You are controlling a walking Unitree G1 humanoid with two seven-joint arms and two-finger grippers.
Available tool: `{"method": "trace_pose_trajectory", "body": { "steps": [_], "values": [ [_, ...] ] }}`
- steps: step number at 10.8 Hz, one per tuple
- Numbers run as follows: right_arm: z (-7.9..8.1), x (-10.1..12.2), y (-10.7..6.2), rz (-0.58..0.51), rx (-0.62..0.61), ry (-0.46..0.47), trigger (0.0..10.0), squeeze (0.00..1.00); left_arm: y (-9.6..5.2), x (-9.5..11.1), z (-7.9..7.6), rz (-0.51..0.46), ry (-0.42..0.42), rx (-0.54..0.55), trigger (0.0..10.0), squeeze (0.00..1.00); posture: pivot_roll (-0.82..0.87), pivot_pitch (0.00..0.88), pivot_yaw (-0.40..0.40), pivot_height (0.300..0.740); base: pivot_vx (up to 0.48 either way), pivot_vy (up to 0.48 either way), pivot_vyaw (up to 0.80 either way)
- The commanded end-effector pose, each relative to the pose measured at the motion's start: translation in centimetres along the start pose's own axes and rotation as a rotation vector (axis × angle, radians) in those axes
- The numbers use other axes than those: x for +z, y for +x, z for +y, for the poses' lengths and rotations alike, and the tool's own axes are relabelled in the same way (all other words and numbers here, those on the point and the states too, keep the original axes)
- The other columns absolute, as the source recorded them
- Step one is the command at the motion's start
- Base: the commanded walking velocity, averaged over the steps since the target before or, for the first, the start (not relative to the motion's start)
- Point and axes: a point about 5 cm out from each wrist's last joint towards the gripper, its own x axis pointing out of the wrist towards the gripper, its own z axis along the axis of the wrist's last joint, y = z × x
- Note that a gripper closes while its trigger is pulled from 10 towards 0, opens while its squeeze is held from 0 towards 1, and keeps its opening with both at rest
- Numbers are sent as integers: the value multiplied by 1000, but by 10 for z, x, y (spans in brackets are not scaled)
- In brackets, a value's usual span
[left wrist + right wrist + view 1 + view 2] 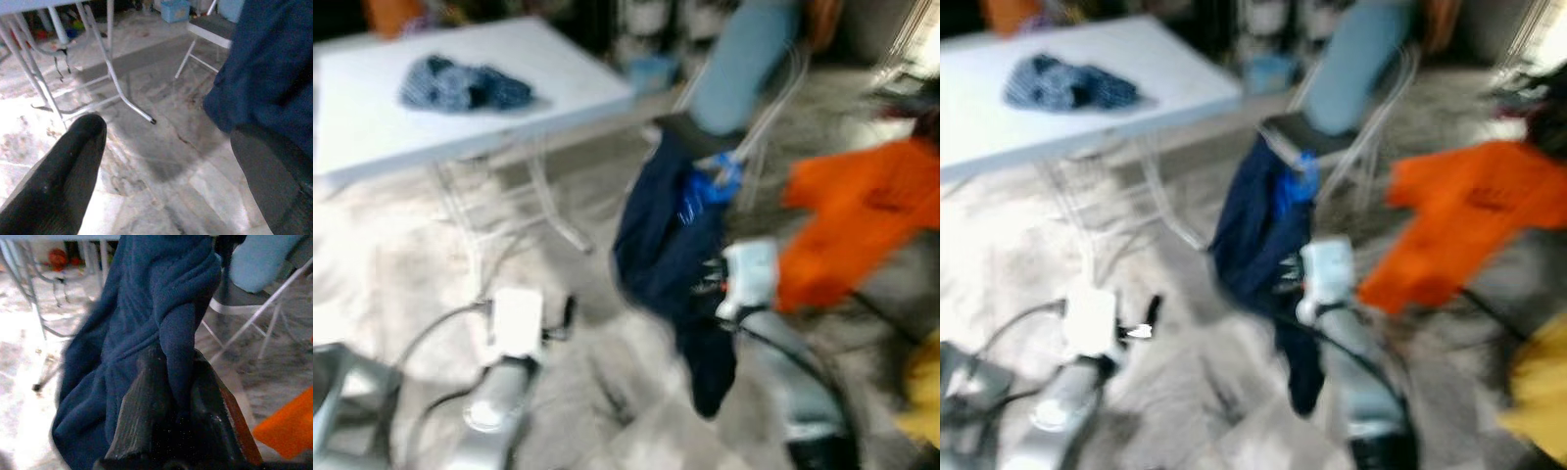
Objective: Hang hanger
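Observation:
A dark navy garment hangs in front of me with a bright blue hanger showing at its top. My right gripper is shut on a fold of that navy garment, holding it off the floor. My left gripper is low over the marble floor, to the left of the garment. It is open, with its black fingers wide apart and nothing between them. The head views are blurred.
A white folding table at the left back carries a blue checked cloth. A folding chair with a light blue cushion on it stands behind the garment. An orange garment hangs at the right, with something yellow below it.

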Motion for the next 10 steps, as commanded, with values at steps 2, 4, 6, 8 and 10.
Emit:
{"method": "trace_pose_trajectory", "body": {
  "steps": [2,4,6,8,10],
  "values": [
    [8,19,0,-93,90,5,10000,0,0,5,-4,-30,-31,-56,10000,0,-8,74,-11,740,0,0,0],
    [17,23,0,-115,141,4,10000,0,3,8,-3,-45,-17,-56,10000,0,-10,64,-14,740,0,0,0],
    [25,31,3,-145,220,-24,10000,0,9,13,-3,-80,-8,-100,10000,0,-19,36,-7,740,0,0,0],
    [18,39,6,-168,206,-16,10000,0,12,24,-4,-123,20,-130,10000,0,-20,9,-1,740,0,0,0],
    [16,41,8,-174,201,-23,10000,0,13,27,-1,-136,10,-127,10000,0,-28,8,-7,740,0,0,0]
  ]
}}
